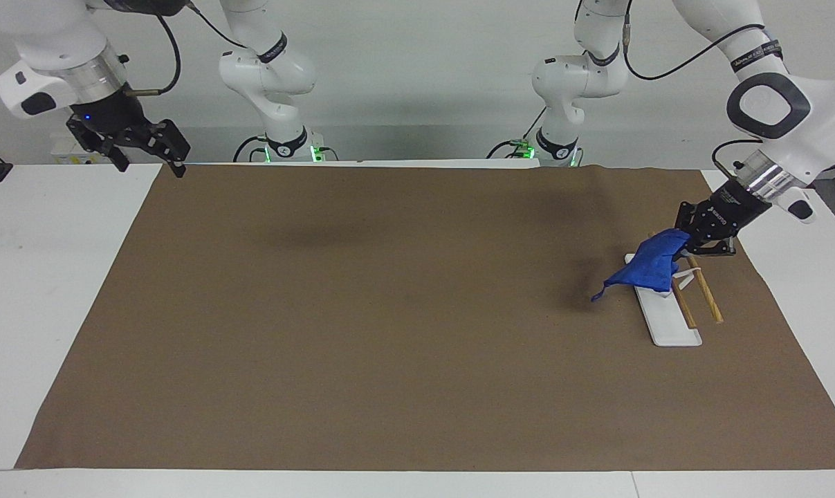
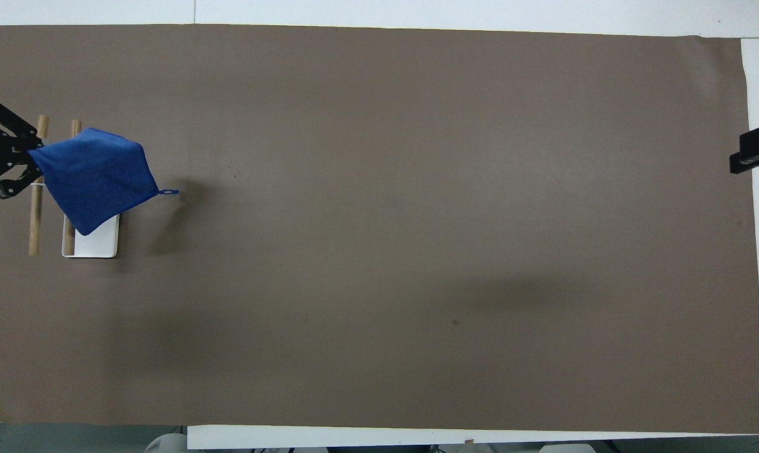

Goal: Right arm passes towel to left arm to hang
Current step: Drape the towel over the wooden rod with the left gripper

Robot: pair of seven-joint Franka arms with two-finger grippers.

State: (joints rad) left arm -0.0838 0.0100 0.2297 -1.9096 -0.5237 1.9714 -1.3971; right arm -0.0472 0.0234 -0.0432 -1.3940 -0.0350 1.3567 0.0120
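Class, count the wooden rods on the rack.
2: both lie side by side above the white base at the left arm's end, one outside the other; the towel covers part.

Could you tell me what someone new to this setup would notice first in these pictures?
The bright blue towel stands out, gripped by the left gripper over the small rack of two wooden rods on a white base, at the left arm's end of the brown mat. The right gripper hangs open and empty high by the mat's side edge at the right arm's end.
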